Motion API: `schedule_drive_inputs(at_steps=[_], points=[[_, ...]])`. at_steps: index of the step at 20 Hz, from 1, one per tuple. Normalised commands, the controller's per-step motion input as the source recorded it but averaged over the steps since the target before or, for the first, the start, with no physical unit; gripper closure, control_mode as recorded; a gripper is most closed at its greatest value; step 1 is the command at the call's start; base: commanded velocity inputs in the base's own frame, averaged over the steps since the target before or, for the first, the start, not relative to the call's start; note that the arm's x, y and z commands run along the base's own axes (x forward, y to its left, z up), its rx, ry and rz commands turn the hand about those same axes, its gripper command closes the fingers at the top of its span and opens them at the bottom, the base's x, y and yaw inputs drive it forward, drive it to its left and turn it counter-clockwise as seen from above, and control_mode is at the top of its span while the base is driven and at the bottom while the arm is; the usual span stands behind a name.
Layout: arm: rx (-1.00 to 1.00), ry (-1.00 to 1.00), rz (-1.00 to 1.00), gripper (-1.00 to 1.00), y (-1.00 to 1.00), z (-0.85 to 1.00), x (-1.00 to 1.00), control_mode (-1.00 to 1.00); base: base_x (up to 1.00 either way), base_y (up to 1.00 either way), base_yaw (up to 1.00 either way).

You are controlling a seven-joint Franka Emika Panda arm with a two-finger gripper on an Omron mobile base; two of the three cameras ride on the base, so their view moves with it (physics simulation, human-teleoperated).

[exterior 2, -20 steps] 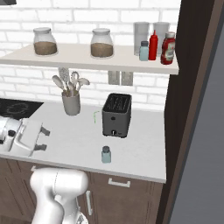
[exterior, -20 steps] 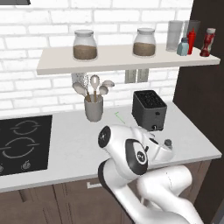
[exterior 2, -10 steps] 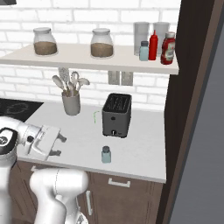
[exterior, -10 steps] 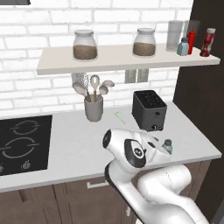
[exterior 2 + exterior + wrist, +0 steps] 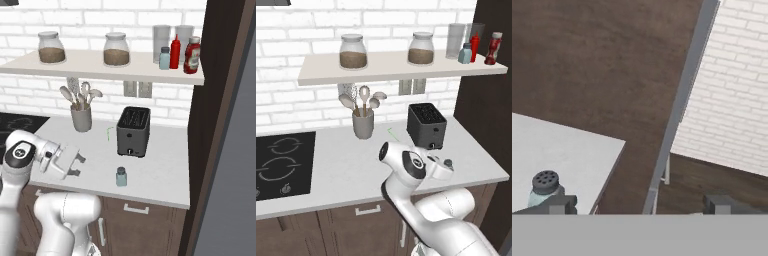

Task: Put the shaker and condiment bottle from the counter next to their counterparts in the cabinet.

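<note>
Spread wide and empty, the jaws of the gripper (image 5: 76, 167) were seen low over the counter (image 5: 160, 175), left of the shaker (image 5: 121, 176) and well apart from it. Overhead, the cabinet shelf (image 5: 100, 71) was found to carry two jars, two glasses, a twin shaker (image 5: 164, 58), a red squeeze bottle (image 5: 175, 51) and the dark red condiment bottle (image 5: 192, 55), judged already placed. On the counter a toaster (image 5: 133, 131) and a utensil pot (image 5: 81, 117) were noted, with the shaker standing upright in front of the toaster. The reach for the shaker was judged under way; next, the jaws would need to be brought level around its body before closing.
</note>
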Motion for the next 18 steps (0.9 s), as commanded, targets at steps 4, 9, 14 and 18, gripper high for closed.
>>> schedule_drive_inputs(at_steps=[4,9,14,18], points=[[0.05,-0.01,-0.03,-1.0,0.0,-0.79,0.21,-1.0,0.0,0.0,0.0],[0.0,0.03,-0.01,-1.0,0.0,-0.24,0.33,-1.0,0.0,0.0,0.0],[0.0,0.01,0.0,-1.0,-0.06,0.0,0.07,-1.0,0.0,0.0,0.0],[0.01,0.0,0.0,-1.0,-0.01,-0.24,0.32,-1.0,0.0,0.0,0.0]])
